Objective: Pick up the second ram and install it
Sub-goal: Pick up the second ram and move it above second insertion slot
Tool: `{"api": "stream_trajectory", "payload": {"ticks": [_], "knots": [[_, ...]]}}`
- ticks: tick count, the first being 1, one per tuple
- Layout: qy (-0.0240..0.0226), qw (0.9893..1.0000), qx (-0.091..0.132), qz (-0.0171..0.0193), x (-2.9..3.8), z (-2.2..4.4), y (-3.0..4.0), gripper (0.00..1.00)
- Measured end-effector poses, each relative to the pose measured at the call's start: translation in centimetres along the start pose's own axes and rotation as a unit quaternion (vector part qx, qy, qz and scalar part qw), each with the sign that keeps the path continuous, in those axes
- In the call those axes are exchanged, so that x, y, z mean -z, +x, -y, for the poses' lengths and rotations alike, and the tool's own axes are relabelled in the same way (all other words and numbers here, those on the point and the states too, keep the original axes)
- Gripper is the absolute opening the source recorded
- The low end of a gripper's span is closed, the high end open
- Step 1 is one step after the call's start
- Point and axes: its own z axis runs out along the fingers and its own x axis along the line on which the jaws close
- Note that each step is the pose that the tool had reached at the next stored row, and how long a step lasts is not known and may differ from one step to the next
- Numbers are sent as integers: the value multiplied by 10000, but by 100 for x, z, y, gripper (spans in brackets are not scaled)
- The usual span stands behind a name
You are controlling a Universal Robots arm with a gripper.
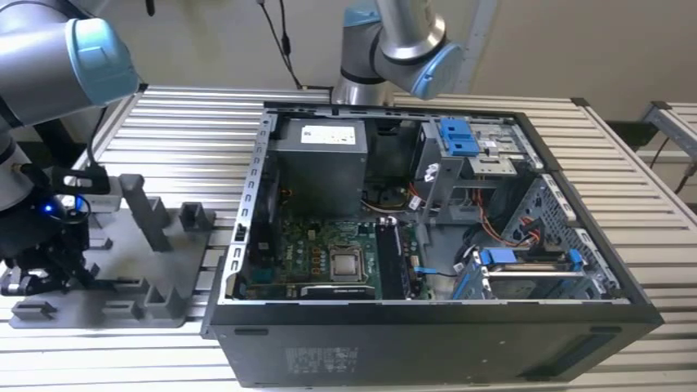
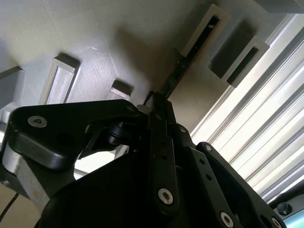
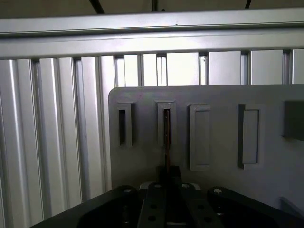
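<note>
The second ram [image 3: 166, 142] is clamped by the gripper [image 3: 167, 170] at the edge of the fixture tray [image 3: 223, 95]. Lifting and installation are left.

Nothing written can be read. A white label [image 1: 330, 133] on the power supply [image 1: 321, 175] and pale print [image 1: 316, 358] on the computer case [image 1: 458, 339], both well apart from the jaws, are too small to make out.
</note>
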Motion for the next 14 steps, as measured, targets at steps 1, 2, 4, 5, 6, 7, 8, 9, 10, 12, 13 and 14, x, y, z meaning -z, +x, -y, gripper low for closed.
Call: {"api": "stream_trajectory", "payload": {"ticks": [1, 2, 4, 5, 6, 7, 8, 9, 10, 12, 13, 14], "knots": [[0, 10000, 0, 0, 0, 0, 0, 14], [0, 10000, 0, 0, 0, 0, 0, 14], [1, 10000, 0, 1, 5, 0, 0, 14], [-1, 10000, 0, 0, 16, -1, 1, 14], [-1, 10000, 0, 0, 31, 0, 0, 14], [0, 10000, 0, 0, 49, 0, 0, 14], [0, 10000, 0, 0, 67, 0, 0, 14], [0, 10000, 0, 0, 86, 0, 0, 14], [0, 10000, 0, 0, 103, 0, 0, 14], [0, 10000, 0, 0, 135, 0, 0, 14], [0, 10000, 0, 0, 150, 0, 0, 14], [0, 10000, 0, 0, 162, 0, 0, 14]]}}
